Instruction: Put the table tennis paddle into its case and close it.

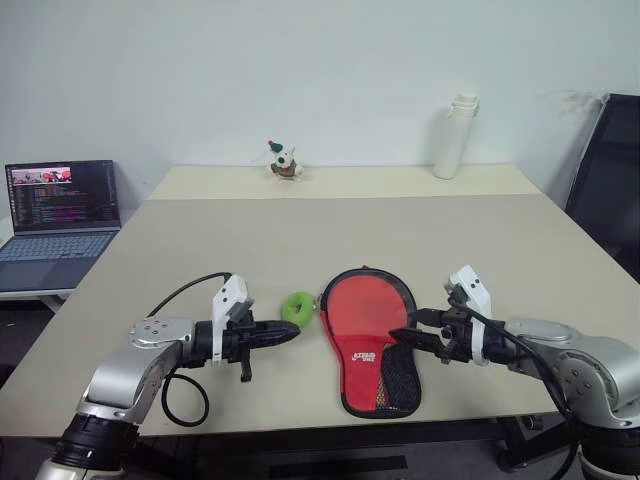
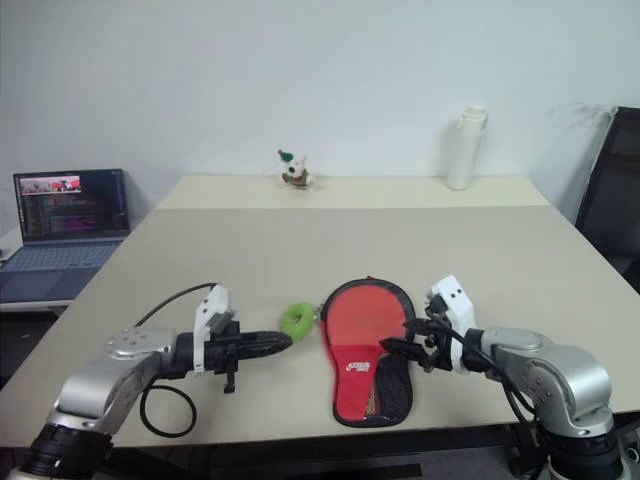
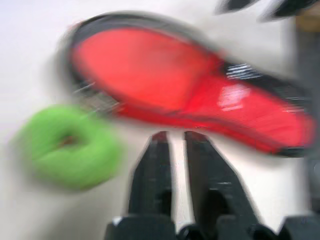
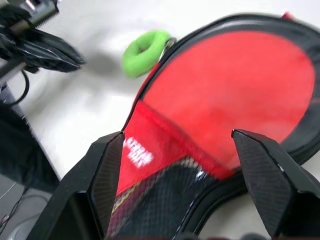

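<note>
The right jaws are spread wide above the case, gripping nothing. The left jaws are parted by a narrow gap, empty, beside a spongy green ring. The flat paddle-shaped case lies red side up on the beige counter, its mesh handle end toward the robot. The right wrist view shows the mesh weave and white logo close up.

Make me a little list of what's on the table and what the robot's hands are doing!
case: red side up, flat near the table's front edge
green ring: touching the case's left rim
left hand: empty, fingers slightly apart, pointing at the ring
right hand: open wide, empty, over the case's mesh end
far edge: small toy, white bottle
side desk: open laptop
</note>
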Controlling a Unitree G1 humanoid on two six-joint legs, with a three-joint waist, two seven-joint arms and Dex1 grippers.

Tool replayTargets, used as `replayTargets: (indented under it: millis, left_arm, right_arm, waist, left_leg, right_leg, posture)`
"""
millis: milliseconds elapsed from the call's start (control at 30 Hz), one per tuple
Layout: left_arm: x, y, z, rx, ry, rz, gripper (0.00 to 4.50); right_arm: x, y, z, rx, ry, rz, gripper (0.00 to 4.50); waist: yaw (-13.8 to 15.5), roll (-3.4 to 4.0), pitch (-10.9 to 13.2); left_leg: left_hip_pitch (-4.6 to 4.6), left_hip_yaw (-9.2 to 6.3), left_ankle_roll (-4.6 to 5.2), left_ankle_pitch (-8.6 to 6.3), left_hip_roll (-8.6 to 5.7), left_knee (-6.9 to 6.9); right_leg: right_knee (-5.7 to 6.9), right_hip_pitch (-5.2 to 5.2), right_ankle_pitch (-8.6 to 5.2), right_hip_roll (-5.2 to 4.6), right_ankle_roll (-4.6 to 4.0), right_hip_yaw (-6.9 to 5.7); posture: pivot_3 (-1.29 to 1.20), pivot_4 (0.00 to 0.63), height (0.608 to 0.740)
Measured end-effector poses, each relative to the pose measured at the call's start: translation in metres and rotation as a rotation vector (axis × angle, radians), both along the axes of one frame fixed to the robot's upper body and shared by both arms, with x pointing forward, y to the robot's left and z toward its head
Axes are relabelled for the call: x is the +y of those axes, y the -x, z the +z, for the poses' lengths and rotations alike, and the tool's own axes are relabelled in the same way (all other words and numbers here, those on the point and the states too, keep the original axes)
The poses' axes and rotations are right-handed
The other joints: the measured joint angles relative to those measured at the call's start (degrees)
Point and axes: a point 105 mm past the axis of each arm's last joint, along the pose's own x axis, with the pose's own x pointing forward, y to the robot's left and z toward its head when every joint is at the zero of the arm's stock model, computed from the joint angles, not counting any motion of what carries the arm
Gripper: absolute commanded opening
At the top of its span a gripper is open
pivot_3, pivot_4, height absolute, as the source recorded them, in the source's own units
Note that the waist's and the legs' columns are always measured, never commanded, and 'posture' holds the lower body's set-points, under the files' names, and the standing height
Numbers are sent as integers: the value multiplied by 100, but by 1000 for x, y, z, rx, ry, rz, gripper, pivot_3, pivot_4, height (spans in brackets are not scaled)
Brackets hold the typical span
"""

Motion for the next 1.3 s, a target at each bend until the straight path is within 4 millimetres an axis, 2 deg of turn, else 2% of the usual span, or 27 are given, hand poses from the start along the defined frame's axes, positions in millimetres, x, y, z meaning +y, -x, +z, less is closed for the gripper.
replayTargets:
  millis: [200,233,300,400,567,733,1033,1133,1300]
  left_arm:
    - [8,-20,0,-44,-26,96,3910]
    - [10,-22,-3,-42,-32,110,3917]
    - [7,-31,-15,-16,-67,128,4481]
    - [-4,-36,-34,30,-85,117,4481]
    - [-11,-50,-34,25,-105,89,4481]
    - [-18,-58,-35,26,-104,63,4481]
    - [-19,-57,-31,55,-66,29,4481]
    - [-19,-61,-32,63,-64,50,3905]
    - [-18,-65,-35,62,-74,79,2219]
  right_arm:
    - [7,-3,-3,-11,12,22,3779]
    - [9,-4,-2,-19,12,28,3779]
    - [13,-4,-3,-20,15,41,3779]
    - [20,-4,-4,-25,13,65,3779]
    - [27,-11,2,-70,13,71,3779]
    - [41,-19,12,-130,-8,96,3779]
    - [59,-34,2,-130,-21,90,3779]
    - [64,-35,0,-133,-26,92,3779]
    - [66,-41,-5,-155,-3,74,3779]
  waist:
    - [4,0,0]
    - [-3,0,0]
    - [5,-1,0]
    - [7,-1,0]
    - [56,-1,-1]
    - [131,1,-9]
    - [154,1,-8]
    - [160,1,-9]
    - [157,1,-9]
  left_leg:
    - [-7,3,1,-1,-1,-4]
    - [-7,4,1,-2,0,-4]
    - [-5,3,1,-2,-1,-1]
    - [-4,4,1,-2,-2,2]
    - [-1,9,1,-1,-7,8]
    - [5,11,1,-1,-8,11]
    - [-5,13,1,-1,-8,8]
    - [-3,12,1,-1,-9,9]
    - [0,13,1,-1,-9,9]
  right_leg:
    - [-13,-1,1,-4,1,1]
    - [-13,-1,2,-4,2,2]
    - [-7,0,2,-4,2,-1]
    - [-6,2,4,-4,4,0]
    - [-5,10,5,-6,6,-5]
    - [-3,18,7,-7,8,-8]
    - [-10,12,11,-8,1,-8]
    - [-8,14,10,-8,3,-10]
    - [-7,14,10,-8,8,-7]
  posture:
    - [0,150,740]
    - [0,150,740]
    - [0,150,740]
    - [0,150,740]
    - [0,150,740]
    - [0,150,740]
    - [0,150,740]
    - [0,150,740]
    - [0,150,740]
